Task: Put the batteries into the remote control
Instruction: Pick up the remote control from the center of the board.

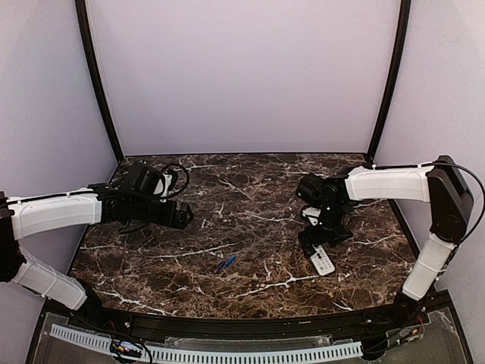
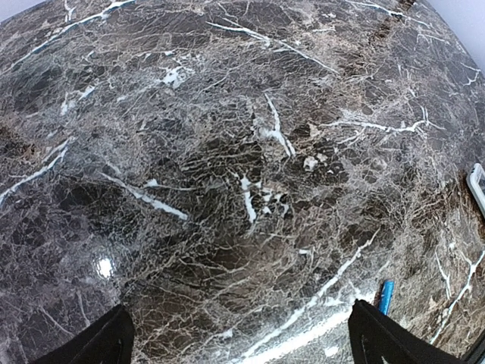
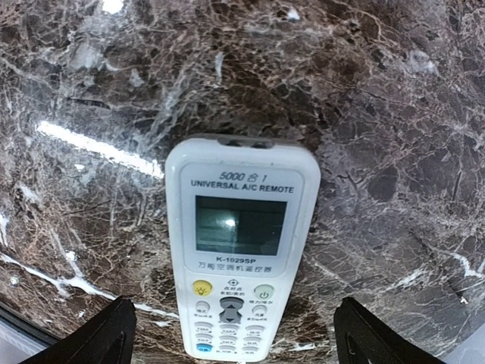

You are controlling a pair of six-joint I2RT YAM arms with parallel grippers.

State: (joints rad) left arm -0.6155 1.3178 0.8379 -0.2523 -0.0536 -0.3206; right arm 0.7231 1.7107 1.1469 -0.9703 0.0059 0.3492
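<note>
Straddling the remote control (image 3: 241,250), buttons-up at four o'clock on the table (image 1: 250,189), with the right gripper (image 3: 235,337) spread wide, not touching. Likewise spread and empty, the left gripper (image 2: 242,345). Off at six o'clock, well apart, the batteries (image 1: 225,263). Now centre, lower squarely, pinch the long edges evenly.

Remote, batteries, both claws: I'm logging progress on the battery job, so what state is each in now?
Remote: flat on the table, buttons up, not gripped.
Batteries: loose on the table, apart from the remote, not loaded.
Left claw: open, empty, above bare table.
Right claw: open, straddling the remote, fingers clear of its sides.
</note>
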